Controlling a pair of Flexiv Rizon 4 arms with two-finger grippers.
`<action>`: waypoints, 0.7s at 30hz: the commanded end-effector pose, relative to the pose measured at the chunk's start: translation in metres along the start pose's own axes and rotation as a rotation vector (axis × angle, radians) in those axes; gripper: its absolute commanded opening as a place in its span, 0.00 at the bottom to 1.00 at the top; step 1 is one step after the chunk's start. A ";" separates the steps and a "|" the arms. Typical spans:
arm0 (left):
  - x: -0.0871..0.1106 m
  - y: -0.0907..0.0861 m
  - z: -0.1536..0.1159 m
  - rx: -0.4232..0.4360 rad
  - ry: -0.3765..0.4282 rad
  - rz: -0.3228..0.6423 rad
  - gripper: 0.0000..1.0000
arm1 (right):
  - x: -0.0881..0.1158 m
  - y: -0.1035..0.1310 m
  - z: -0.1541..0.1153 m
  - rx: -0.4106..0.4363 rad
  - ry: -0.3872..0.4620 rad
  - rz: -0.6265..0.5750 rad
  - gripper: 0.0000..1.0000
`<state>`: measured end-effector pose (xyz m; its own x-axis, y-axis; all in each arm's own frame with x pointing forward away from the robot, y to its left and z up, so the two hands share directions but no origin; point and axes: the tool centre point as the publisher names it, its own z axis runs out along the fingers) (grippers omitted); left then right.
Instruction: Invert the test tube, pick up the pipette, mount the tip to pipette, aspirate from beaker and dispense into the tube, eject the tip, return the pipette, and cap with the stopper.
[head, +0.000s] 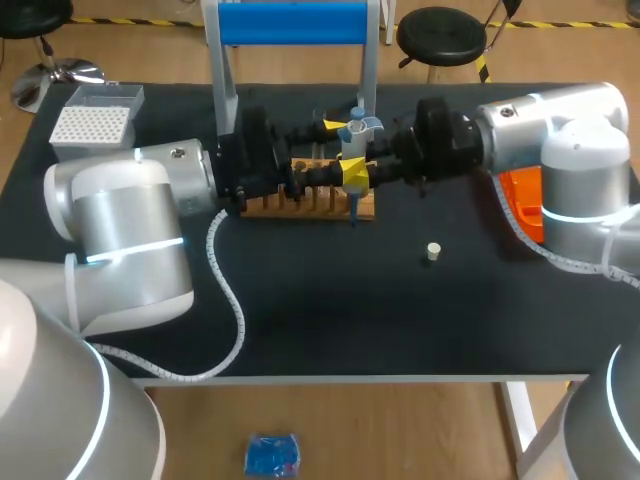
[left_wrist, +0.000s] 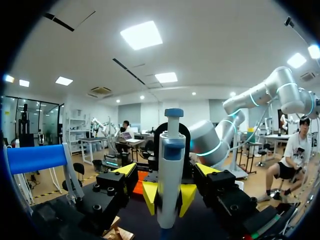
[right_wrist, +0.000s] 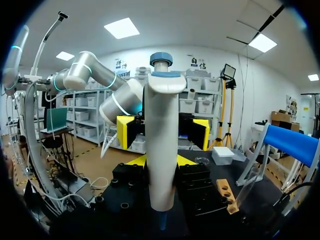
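Note:
The white pipette (head: 355, 138) with its blue top stands upright above the wooden rack (head: 270, 205), between both arms. My right gripper (head: 372, 150) is shut on its body; in the right wrist view its fingers (right_wrist: 136, 160) press the pipette (right_wrist: 161, 150) from both sides. My left gripper (left_wrist: 166, 170) faces it from the other side, open, its yellow tips standing clear of the pipette (left_wrist: 170, 185) on either side. A clear test tube (right_wrist: 245, 189) leans at the rack (right_wrist: 225, 192). The small pale stopper (head: 432, 252) lies on the mat to the right of the rack.
A white tip box (head: 95, 122) sits at the back left of the black mat (head: 330, 310). A stand with a blue crossbar (head: 290, 22) rises behind the rack. An orange object (head: 520, 200) lies partly hidden under my right arm.

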<state>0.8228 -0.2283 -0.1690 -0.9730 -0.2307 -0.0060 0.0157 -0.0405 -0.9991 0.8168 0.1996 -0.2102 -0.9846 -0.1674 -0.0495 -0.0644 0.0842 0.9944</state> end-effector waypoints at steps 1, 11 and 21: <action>0.001 0.000 0.001 -0.001 -0.003 0.000 0.58 | -0.001 0.000 0.001 0.003 0.002 0.001 0.00; 0.001 0.000 0.001 -0.001 -0.003 0.000 0.00 | -0.001 0.000 0.001 0.002 0.000 0.005 0.00; 0.001 0.000 0.001 -0.001 -0.003 0.000 0.00 | -0.001 0.001 0.000 0.004 0.010 -0.001 0.36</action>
<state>0.8216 -0.2288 -0.1685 -0.9732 -0.2301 -0.0063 0.0161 -0.0406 -0.9990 0.8180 0.1999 -0.2103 -0.9838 -0.1728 -0.0478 -0.0632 0.0850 0.9944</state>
